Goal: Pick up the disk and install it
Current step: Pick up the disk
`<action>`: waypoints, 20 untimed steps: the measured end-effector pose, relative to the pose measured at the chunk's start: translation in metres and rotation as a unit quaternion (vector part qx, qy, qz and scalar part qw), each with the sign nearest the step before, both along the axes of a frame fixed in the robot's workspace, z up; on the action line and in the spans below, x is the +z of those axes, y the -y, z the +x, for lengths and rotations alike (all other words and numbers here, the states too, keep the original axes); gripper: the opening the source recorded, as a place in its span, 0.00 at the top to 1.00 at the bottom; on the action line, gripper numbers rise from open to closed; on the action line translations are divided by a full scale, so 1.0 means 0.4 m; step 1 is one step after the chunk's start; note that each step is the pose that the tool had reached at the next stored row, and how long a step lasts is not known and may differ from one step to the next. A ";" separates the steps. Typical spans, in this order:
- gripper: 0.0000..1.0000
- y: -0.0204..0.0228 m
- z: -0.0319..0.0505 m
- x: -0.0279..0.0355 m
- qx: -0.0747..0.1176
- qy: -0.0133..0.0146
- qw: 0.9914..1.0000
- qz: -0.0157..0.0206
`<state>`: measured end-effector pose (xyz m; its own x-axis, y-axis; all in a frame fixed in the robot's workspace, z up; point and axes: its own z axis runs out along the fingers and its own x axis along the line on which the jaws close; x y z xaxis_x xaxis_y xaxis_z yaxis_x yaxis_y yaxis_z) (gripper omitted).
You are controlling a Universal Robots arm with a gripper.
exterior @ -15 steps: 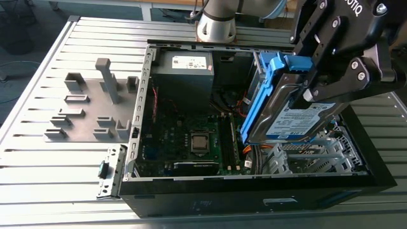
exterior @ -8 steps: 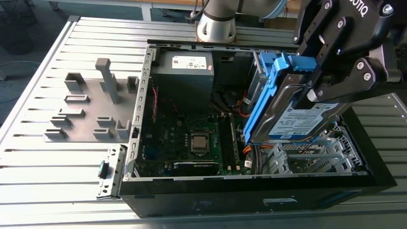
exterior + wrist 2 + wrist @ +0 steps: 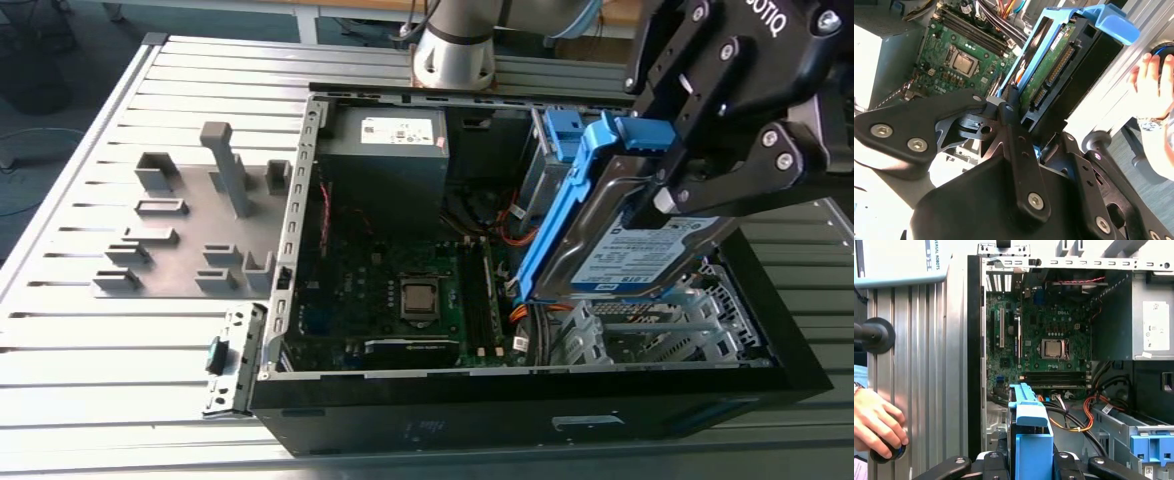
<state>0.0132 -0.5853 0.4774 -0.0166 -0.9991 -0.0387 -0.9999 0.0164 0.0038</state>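
Note:
My gripper (image 3: 667, 195) is shut on the disk (image 3: 627, 250), a silver hard drive with a white-and-blue label and a blue plastic bracket (image 3: 567, 200) round its edges. The disk hangs tilted on edge over the open computer case (image 3: 534, 392), above the side at the exterior view's right, apart from the case floor. In the second wrist view the black fingers (image 3: 1010, 117) clamp the disk (image 3: 1051, 65) near its connector end. In the first wrist view the blue bracket (image 3: 1029, 435) rises between the finger links, with the motherboard (image 3: 1054, 340) beyond.
A grey metal box (image 3: 387, 150) with a white sticker sits in the case's far corner. Orange cables (image 3: 1074, 422) and another blue bracket (image 3: 1151, 446) lie in the bay area. A grey fixture plate (image 3: 187, 235) stands on the ribbed table. A person's hand (image 3: 876, 425) rests on a knob.

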 end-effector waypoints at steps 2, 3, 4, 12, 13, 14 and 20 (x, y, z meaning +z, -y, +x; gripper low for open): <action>0.64 0.000 0.004 0.000 0.000 0.000 1.000 0.000; 0.64 0.000 0.005 0.000 0.000 0.000 1.000 0.000; 0.64 0.000 0.007 0.000 0.000 0.000 1.000 0.000; 0.64 0.000 0.020 0.000 0.000 0.000 1.000 0.000; 0.64 0.000 0.022 0.000 0.000 0.000 1.000 0.000; 0.64 0.000 0.024 0.000 0.000 0.000 1.000 0.000; 0.64 0.000 0.034 -0.001 0.000 0.000 1.000 0.000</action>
<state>0.0267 -0.5853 0.4771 -0.0165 -0.9991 -0.0387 -0.9999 0.0164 0.0039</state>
